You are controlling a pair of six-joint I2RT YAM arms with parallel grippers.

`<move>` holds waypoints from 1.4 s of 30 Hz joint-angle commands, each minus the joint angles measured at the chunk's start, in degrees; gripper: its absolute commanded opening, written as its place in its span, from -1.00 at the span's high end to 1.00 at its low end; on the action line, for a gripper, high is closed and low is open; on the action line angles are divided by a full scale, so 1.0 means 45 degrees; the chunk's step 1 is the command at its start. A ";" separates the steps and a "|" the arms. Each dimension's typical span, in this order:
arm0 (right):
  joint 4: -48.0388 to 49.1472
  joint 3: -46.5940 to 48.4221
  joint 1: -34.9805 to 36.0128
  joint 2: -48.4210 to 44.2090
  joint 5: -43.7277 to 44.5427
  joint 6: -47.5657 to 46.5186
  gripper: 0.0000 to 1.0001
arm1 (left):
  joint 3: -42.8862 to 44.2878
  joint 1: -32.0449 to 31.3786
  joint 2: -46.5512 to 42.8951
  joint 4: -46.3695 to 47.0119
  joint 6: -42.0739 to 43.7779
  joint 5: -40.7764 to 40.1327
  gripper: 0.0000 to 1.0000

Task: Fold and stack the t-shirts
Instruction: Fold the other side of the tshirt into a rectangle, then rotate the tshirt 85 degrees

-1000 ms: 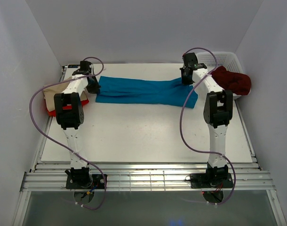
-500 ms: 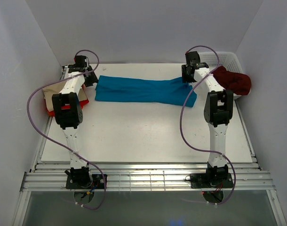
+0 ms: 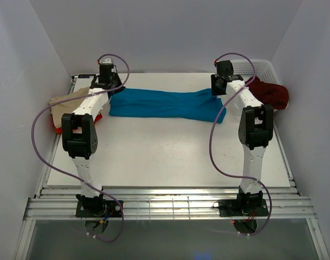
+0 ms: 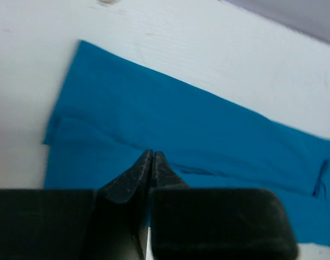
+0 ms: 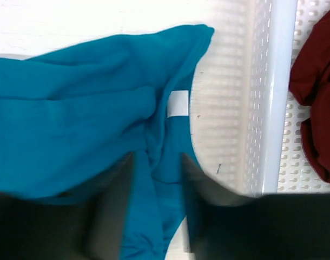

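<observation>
The teal t-shirt (image 3: 165, 104) lies as a long folded strip across the back of the table. My left gripper (image 3: 113, 88) hovers over its back left corner. In the left wrist view its fingertips (image 4: 150, 155) meet, shut, with nothing between them, above the teal cloth (image 4: 208, 119). My right gripper (image 3: 218, 91) is at the shirt's right end, open, its fingers standing on either side of a ridge of teal cloth (image 5: 73, 108). The beige t-shirt (image 3: 65, 103) lies on the red one (image 3: 59, 129) at the left edge. The maroon t-shirt (image 3: 270, 93) hangs over the basket.
The white lattice basket (image 3: 259, 67) stands at the back right corner, its wall (image 5: 262, 108) right beside my right gripper (image 5: 157, 162). A white tag (image 5: 178, 103) shows on the teal shirt. White walls close in the back and both sides.
The left gripper drew back off the shirt's left edge, then swung right over its back corner. The right gripper shifted slightly back and to the right. The teal shirt has barely moved.
</observation>
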 commanded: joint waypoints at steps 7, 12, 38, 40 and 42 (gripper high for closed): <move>-0.1003 0.0041 0.0054 -0.0512 -0.1793 0.0808 0.85 | 0.0760 -0.1292 0.1788 -0.0969 0.0025 -0.0010 1.00; -0.0807 -0.2067 0.0249 -0.1255 -0.2301 0.1141 0.85 | 0.0137 -0.1311 0.1984 -0.1400 -0.0073 -0.0440 1.00; -0.2718 -0.0553 0.0152 0.1590 -0.0798 0.1591 0.85 | -0.3297 -0.1428 0.1439 -0.1791 -0.1029 -0.0674 1.00; -0.3072 0.0853 0.0074 0.2120 -0.0856 0.1552 0.85 | -0.3885 -0.1525 0.0951 -0.1655 -0.1244 -0.0656 1.00; -0.3405 0.1964 -0.0024 0.2766 -0.1031 0.1513 0.85 | -0.4861 -0.1661 0.0542 -0.1344 -0.1537 -0.0558 1.00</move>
